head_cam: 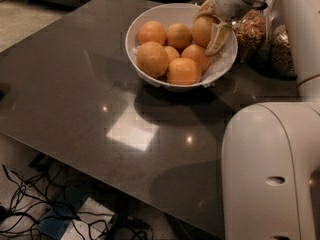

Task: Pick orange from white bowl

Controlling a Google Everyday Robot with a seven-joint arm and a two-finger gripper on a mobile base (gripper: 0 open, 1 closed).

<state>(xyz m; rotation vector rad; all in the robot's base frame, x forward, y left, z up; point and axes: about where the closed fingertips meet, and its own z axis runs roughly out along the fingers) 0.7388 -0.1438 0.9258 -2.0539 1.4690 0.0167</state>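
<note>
The orange I'm after sits at the back right of the white bowl, close under the far rim and resting against the fruit around it. The gripper is down inside the bowl right on it, and its jaws straddle the fruit: one pale finger lies along the orange's right side, the other comes over its upper left edge, and both look pressed to the skin. So I read them as closed onto the orange, with the fruit seated among the rest. Six more oranges fill the bowl, the biggest of them at the front left. The bowl stands near the far edge of a dark, glossy table, which carries a bright square reflection in front of the bowl. Just right of the bowl, behind the wrist, stand two glass jars of grain. My arm's white shell fills the lower right of the view. On the floor under the table's near edge lies a tangle of cables
</note>
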